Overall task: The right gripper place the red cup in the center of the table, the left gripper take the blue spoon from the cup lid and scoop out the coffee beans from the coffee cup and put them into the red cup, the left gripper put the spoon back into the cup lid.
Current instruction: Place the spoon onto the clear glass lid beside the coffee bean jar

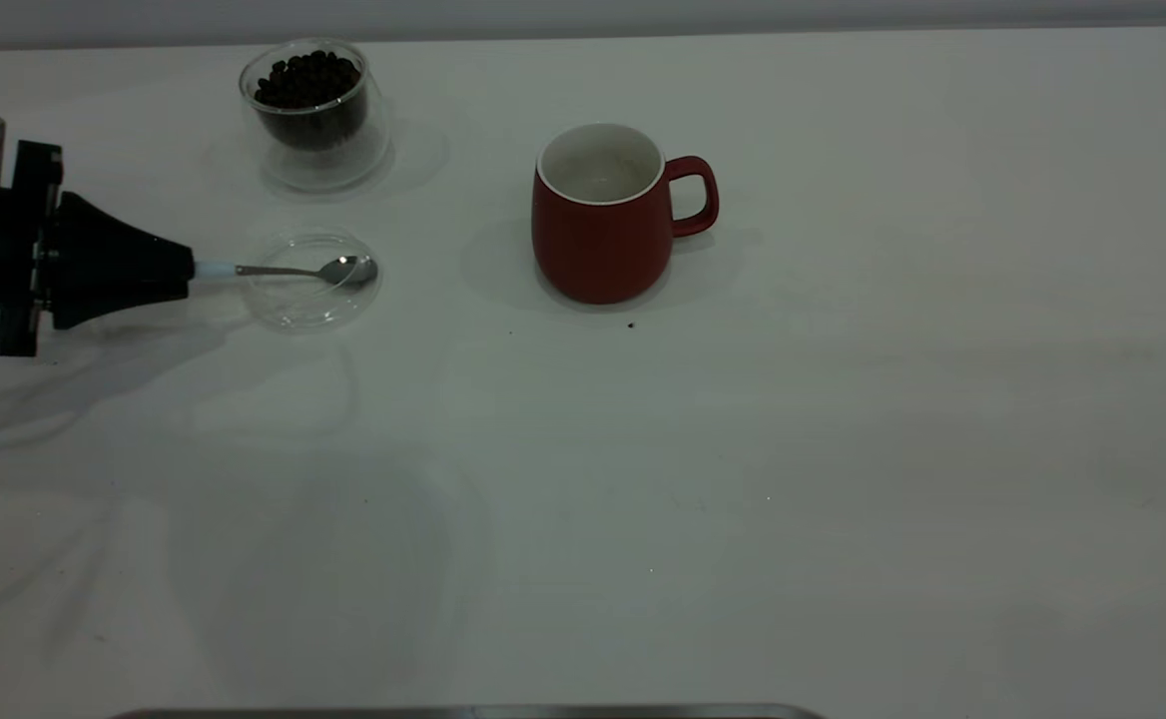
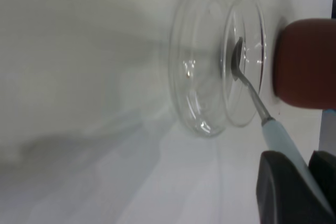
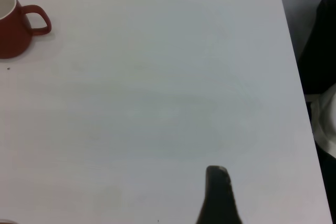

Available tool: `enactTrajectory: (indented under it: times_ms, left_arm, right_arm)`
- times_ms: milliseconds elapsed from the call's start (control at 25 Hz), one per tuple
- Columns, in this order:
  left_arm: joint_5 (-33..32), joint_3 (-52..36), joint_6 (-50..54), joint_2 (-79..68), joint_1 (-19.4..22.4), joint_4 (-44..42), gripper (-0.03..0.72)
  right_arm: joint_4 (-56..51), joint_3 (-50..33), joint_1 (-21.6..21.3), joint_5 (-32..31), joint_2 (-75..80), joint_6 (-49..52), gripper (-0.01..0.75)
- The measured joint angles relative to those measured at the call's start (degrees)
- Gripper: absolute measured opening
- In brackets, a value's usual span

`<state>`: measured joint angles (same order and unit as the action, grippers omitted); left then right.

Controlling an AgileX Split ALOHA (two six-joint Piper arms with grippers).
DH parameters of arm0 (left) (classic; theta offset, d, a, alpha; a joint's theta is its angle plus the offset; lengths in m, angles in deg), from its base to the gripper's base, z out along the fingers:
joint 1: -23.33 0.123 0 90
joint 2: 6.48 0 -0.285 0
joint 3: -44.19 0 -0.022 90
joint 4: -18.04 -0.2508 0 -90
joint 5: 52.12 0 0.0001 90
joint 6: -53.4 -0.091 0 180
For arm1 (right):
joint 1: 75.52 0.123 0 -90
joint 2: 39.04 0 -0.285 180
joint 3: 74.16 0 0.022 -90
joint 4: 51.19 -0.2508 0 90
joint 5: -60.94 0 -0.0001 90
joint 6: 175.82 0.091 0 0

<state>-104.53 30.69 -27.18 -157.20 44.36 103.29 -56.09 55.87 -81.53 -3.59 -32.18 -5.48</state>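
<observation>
My left gripper (image 1: 189, 270) is at the table's left, shut on the pale handle of the blue spoon (image 1: 343, 270). The spoon lies level, its metal bowl over the clear cup lid (image 1: 293, 308); I cannot tell if it touches the glass. In the left wrist view the black fingers (image 2: 275, 187) flank the handle, and the spoon (image 2: 247, 85) reaches into the lid (image 2: 202, 103). The coffee cup (image 1: 315, 140) with coffee beans (image 1: 308, 85) stands behind the lid. The red cup (image 1: 603, 235) stands upright mid-table, handle to the right, inside white. My right gripper (image 3: 216, 174) hovers far right.
The white table (image 1: 743, 449) spreads wide to the right and front of the mug. A few dark specks (image 1: 631, 325) lie just in front of the mug. The right wrist view shows the table's right edge (image 3: 291, 51), with dark objects beyond it.
</observation>
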Motion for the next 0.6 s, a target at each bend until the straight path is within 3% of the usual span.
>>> enactTrajectory:
  times_ms: [120,240,480,600]
  left_arm:
    - [0.1,0.0,0.0,0.0,0.0,0.6,0.132]
    - [0.1,0.0,-0.1,0.0,0.0,0.7,0.200]
    - [1.1,0.2,-0.1,0.0,0.0,-0.7,0.494]
    - [3.5,1.4,0.4,0.0,0.0,-4.9,0.592]
  right_arm:
    - [0.0,0.0,0.0,0.0,0.0,0.0,0.590]
    - [0.0,0.0,0.0,0.0,0.0,0.0,0.590]
    - [0.0,0.0,0.0,0.0,0.0,0.0,0.590]
    - [0.0,0.0,0.0,0.0,0.0,0.0,0.590]
